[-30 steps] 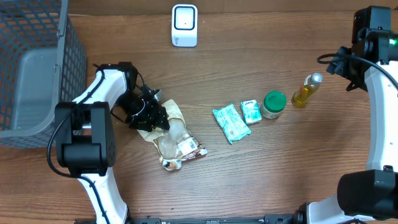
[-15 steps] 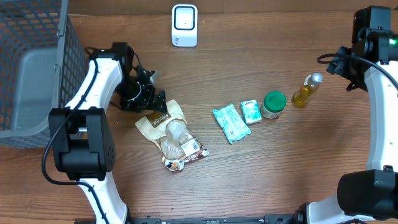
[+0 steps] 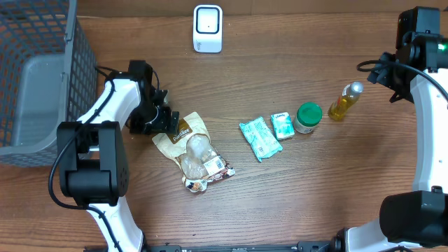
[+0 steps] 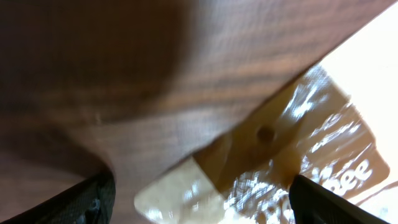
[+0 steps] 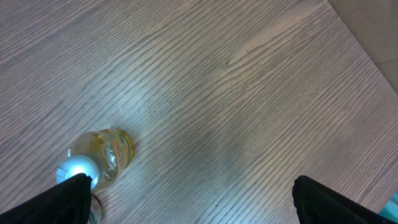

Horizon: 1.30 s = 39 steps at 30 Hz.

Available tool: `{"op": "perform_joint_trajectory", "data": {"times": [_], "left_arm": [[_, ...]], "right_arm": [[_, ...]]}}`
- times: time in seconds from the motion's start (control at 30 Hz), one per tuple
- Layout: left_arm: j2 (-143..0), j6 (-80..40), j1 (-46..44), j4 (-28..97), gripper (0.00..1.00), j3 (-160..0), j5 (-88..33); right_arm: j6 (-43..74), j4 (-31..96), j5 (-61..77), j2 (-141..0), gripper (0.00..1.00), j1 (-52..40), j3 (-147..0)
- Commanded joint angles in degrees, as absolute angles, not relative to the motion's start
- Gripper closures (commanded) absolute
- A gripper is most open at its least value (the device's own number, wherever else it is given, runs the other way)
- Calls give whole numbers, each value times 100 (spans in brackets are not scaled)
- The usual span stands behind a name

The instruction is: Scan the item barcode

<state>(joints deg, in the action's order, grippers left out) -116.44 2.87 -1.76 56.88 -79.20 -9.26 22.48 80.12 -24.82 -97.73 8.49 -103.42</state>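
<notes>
The wire basket (image 3: 81,66) stands close beside the left arm, so a lift that swings the elbow outward could knock its wall. The tabletop (image 3: 294,203) is smooth wood, which matters for the thing most likely to be scanned. That is the brown snack bag (image 3: 191,149), lying flat on the left half, clear window up, well short of the scanner (image 3: 208,29) at the far edge.

The left hand (image 3: 170,123) sits low at the bag's top edge with its fingers (image 4: 93,200) spread wide and nothing clamped. In the wrist view the sealed flap with its hang hole lies between them. A pinch there may catch only the thin flap, or shove the bag along the wood instead of taking it. Glossy film could slip out midway, and loose contents would sag and fold the pack, hiding the barcode or throwing glare at the scanner. I cannot tell which face carries the code. A printed label shows at the bag's lower end, so the wrong side may get presented.

The right hand (image 5: 196,200) hangs wide open and empty near the small yellow bottle (image 3: 344,102). A careless move could tip it toward the green-lidded jar (image 3: 307,117) and the two teal packets (image 3: 259,138), though all of these lie well apart from the bag.
</notes>
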Motion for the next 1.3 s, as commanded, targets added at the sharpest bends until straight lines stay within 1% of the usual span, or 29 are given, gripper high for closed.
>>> {"op": "perform_joint_trajectory", "data": {"times": [0.0, 0.07, 0.13, 0.23, 0.3, 0.43, 0.47, 0.5, 0.53, 0.6, 0.63, 0.7, 0.73, 0.87, 1.0, 1.13, 1.27], "left_arm": [[-11627, -132, -193, 5981, 6, -7625, -904], [-11627, -204, -193, 6228, 6, -7616, -913], [-11609, -217, -191, 6438, 10, -7618, -1031], [-11463, -215, -189, 6613, 20, -7618, -1321], [-11231, -255, -189, 6646, 22, -7618, -1356], [-10541, -523, -279, 6687, 22, -7618, -1350], [-10372, -552, -340, 6720, 24, -7618, -1334], [-10237, -604, -405, 6757, 30, -7618, -1280], [-10143, -666, -473, 6799, 40, -7618, -1188], [-10031, -854, -666, 6952, 68, -7618, -906], [-10029, -908, -777, 7046, 79, -7616, -797], [-10055, -906, -967, 7188, 90, -7590, -683], [-10062, -908, -1079, 7220, 92, -7540, -687], [-10062, -952, -1590, 7194, 92, -7179, -705], [-10066, -1188, -2211, 7081, 90, -6661, -705], [-10066, -1188, -2611, 7081, 92, -6418, -766], [-10066, -1288, -2906, 6980, 87, -6346, -766]], "right_arm": [[2292, 7983, -2495, -9769, 0, 849, -10385], [2292, 7983, -2495, -9769, 0, 849, -10385], [2292, 7983, -2495, -9769, 0, 849, -10385], [2292, 7983, -2495, -9769, 0, 849, -10385], [2292, 7985, -2495, -9769, 0, 849, -10385], [2292, 7983, -2495, -9769, 0, 849, -10385], [2292, 7983, -2495, -9769, 0, 849, -10385], [2292, 7983, -2495, -9769, 0, 849, -10385], [2292, 7983, -2495, -9769, 0, 849, -10385], [2292, 7983, -2495, -9769, 0, 849, -10385], [2292, 7983, -2495, -9769, 0, 849, -10385], [2292, 7983, -2495, -9769, 0, 849, -10385], [2292, 7983, -2495, -9769, 0, 849, -10385], [2292, 7983, -2495, -9769, 0, 849, -10385], [2292, 7983, -2495, -9769, 0, 849, -10385], [2292, 7983, -2495, -9769, 0, 849, -10385], [2292, 7983, -2495, -9769, 0, 849, -10385]]}}
